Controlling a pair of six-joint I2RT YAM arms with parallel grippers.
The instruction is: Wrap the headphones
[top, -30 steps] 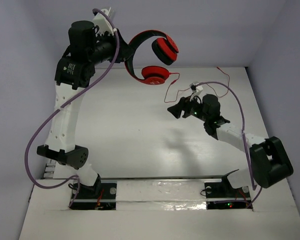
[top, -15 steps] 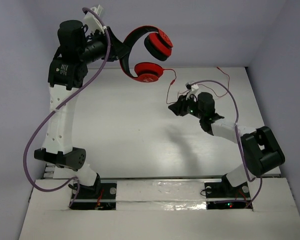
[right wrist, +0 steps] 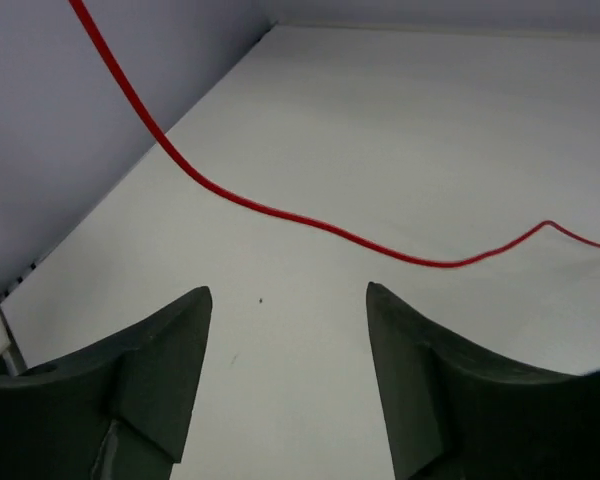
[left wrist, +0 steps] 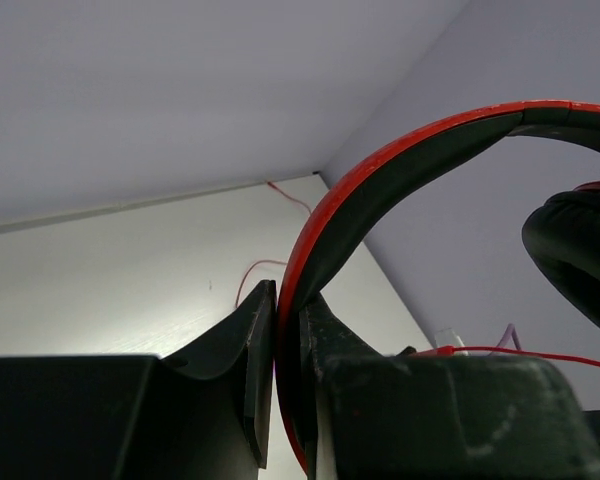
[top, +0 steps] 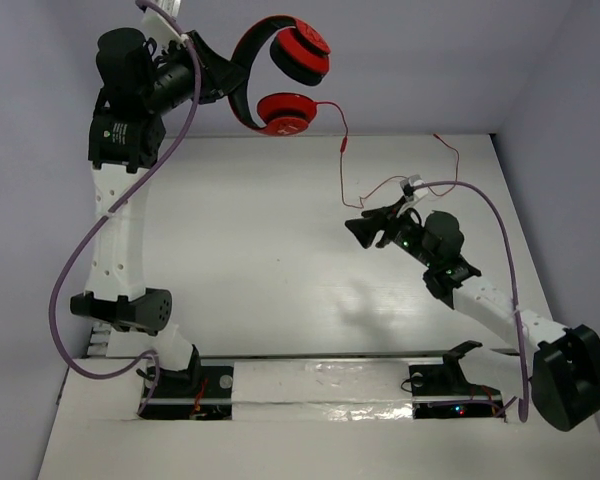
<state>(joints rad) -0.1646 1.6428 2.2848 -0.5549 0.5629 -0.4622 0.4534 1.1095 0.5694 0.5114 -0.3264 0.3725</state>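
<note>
The red headphones [top: 280, 80] hang in the air just left of centre, above the table's back edge. My left gripper [top: 223, 82] is shut on their red-and-black headband [left wrist: 380, 170], which sits pinched between the jaws in the left wrist view [left wrist: 287, 300]. A black ear pad [left wrist: 580, 250] shows at the right. The thin red cable [top: 342, 150] drops from the lower earcup to the table and trails right. My right gripper [top: 358, 228] is open and empty, well above the table. In the right wrist view [right wrist: 288, 290] the cable [right wrist: 280, 213] lies just beyond the fingertips, apart from them.
The white table [top: 250, 260] is boxed in by pale walls at the back and both sides. Thick purple robot cables [top: 75, 270] loop beside each arm. The red cable's far end [top: 450, 150] lies near the back right corner.
My left arm has lifted the headphones higher and to the left, drawing the cable up straighter. My right arm's elbow swung out right and its gripper shifted slightly nearer, still open.
</note>
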